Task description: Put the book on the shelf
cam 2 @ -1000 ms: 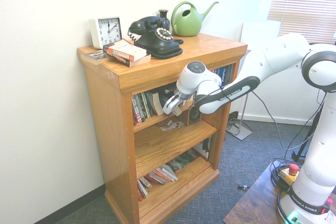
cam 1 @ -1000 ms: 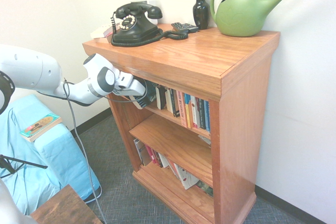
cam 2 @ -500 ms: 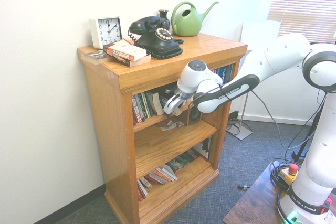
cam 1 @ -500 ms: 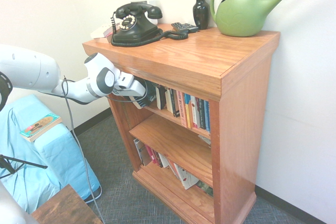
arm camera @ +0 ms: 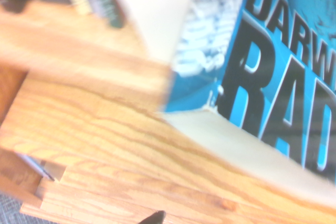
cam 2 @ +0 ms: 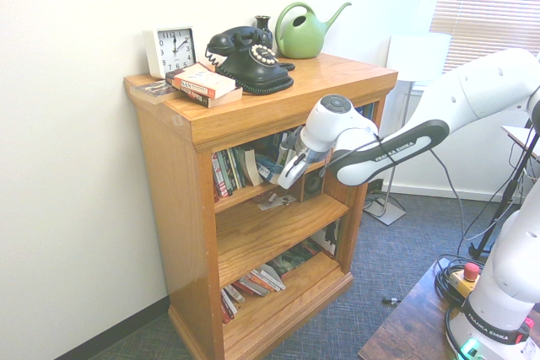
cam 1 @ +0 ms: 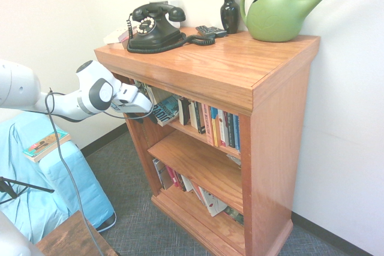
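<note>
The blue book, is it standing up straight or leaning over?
Leaning. The blue book rests on the top shelf, tilted against the upright books, and the open gripper is clear of it.

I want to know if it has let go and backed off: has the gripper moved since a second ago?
Yes. The gripper has pulled back out of the bookcase, away from the book, which now leans on the shelf.
</note>
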You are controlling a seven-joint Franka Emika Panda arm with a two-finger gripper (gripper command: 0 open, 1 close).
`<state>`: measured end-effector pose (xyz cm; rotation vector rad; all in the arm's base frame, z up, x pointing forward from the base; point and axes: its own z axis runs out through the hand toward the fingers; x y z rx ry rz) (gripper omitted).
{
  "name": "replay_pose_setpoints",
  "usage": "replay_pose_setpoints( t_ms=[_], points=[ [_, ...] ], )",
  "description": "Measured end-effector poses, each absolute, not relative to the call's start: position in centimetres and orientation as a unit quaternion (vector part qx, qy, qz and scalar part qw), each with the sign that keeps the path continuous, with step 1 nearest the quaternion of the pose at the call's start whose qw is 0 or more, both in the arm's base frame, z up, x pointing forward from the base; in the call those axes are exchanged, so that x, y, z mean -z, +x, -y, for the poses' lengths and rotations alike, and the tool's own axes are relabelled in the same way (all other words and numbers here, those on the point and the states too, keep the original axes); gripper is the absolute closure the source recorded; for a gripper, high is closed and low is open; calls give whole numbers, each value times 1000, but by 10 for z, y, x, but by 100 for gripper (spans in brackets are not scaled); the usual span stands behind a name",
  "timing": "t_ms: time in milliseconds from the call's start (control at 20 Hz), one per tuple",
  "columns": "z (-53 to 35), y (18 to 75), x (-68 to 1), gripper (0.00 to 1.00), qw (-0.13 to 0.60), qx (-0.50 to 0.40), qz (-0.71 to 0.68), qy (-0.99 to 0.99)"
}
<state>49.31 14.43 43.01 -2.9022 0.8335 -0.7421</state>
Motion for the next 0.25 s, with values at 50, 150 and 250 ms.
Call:
replay_pose_setpoints(
  t_ms=[50,150,250],
  points=[
    [-142,487,-432,0,13,239,-269,-933],
    [-137,476,-434,0,6,239,-270,-933],
    [-131,467,-434,0,-2,236,-272,-933]
  ],
)
